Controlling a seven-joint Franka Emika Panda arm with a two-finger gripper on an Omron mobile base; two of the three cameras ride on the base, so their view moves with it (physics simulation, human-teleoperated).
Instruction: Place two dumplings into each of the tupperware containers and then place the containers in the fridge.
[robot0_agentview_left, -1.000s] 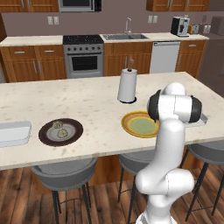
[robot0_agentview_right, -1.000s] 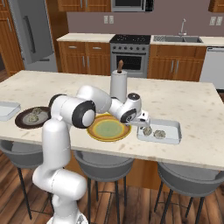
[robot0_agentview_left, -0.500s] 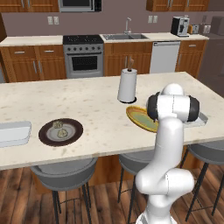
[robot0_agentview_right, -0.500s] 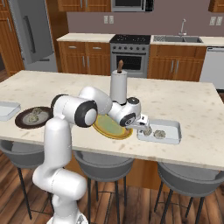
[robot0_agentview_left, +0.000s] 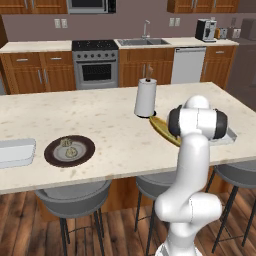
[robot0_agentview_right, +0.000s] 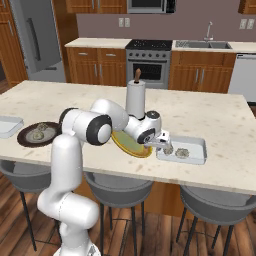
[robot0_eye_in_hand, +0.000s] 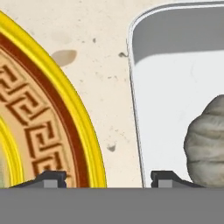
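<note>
The pincer (robot0_eye_in_hand: 104, 177) stands open and empty, straddling the yellow plate (robot0_eye_in_hand: 83, 127) rim and the tupperware container (robot0_eye_in_hand: 135, 105) wall.

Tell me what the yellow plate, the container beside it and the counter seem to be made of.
Yellow plate: probably glazed ceramic, going by its glossy yellow rim and printed brown key pattern.
Container: looks like thin translucent plastic, with a whitish see-through wall and rounded corner; a pleated dumpling sits inside.
Counter: seemingly polished stone or a laminate imitating it, beige with darker speckles.
</note>
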